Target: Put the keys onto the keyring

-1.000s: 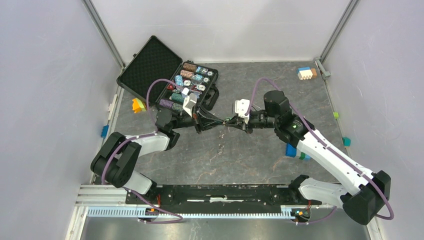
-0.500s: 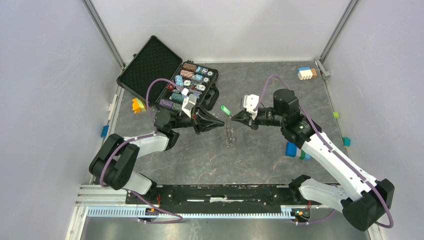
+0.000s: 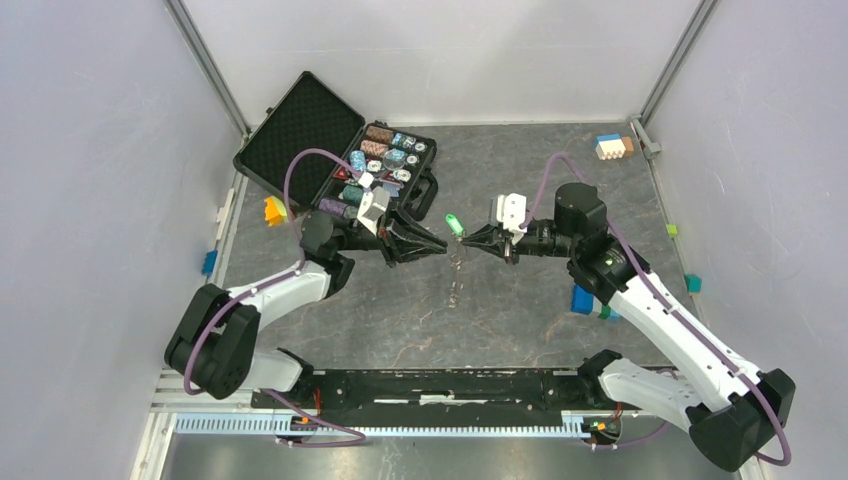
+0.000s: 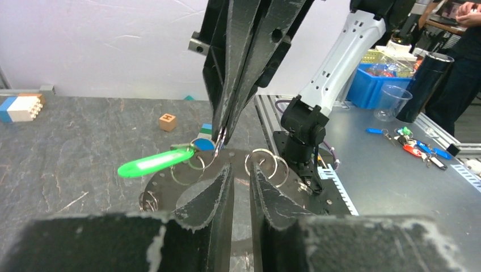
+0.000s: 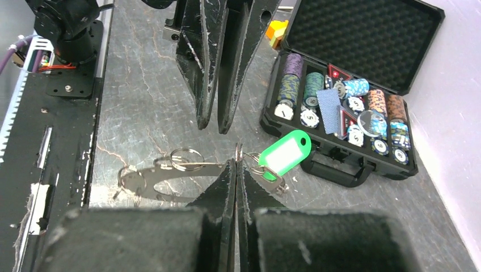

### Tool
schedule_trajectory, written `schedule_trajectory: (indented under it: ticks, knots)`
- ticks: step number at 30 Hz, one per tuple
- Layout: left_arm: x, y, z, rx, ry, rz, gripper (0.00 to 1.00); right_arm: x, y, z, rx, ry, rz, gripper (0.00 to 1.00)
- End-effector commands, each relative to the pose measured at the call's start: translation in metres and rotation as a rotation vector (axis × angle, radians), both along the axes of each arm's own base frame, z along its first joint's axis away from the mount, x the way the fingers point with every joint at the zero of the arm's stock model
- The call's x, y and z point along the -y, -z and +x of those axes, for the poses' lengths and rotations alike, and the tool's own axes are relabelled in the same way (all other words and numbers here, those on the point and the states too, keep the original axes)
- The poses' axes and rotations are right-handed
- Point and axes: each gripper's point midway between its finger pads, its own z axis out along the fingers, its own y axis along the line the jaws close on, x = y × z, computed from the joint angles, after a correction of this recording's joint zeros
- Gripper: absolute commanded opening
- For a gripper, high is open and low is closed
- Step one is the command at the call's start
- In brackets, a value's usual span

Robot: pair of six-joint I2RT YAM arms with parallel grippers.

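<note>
Since a second ago the two claws have parted: the left claw (image 3: 440,244) is still near the desk's (image 3: 400,325) middle, fingers slightly apart and empty. The right claw (image 3: 472,238) stays pinched shut on a thin grey metal keyring (image 5: 239,152) above the desk's middle. A bright green plastic key tag (image 5: 283,153) hangs on that ring, beside a flat grey metal strip (image 5: 170,175) carrying more rings.

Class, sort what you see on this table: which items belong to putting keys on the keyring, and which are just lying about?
Job in hand: green key tag; keyring, pinched in the right hand; grey metal piece with rings.
Lying about: poker chip case; orange block; blue-and-white block; blue block.
</note>
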Motion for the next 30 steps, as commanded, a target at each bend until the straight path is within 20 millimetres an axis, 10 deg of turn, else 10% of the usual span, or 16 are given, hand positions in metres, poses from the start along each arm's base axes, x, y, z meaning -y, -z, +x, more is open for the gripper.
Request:
schedule_trajectory:
  ticks: [1, 8, 21, 30]
  knots:
    - [-0.003, -0.021, -0.014, 0.169, 0.074, -0.01, 0.23, -0.008, -0.017, -0.003, 0.025, -0.045, 0.057, 0.0]
    - [-0.003, -0.016, -0.022, 0.184, 0.145, 0.024, 0.28, -0.005, -0.01, -0.007, 0.022, -0.056, 0.043, 0.0]
    - [-0.007, -0.02, -0.021, 0.157, 0.127, 0.087, 0.7, -0.01, -0.017, -0.014, 0.009, -0.114, 0.047, 0.0]
    - [0.0, -0.023, -0.008, 0.137, 0.112, 0.105, 0.57, -0.017, -0.015, -0.016, -0.011, -0.166, 0.053, 0.0]
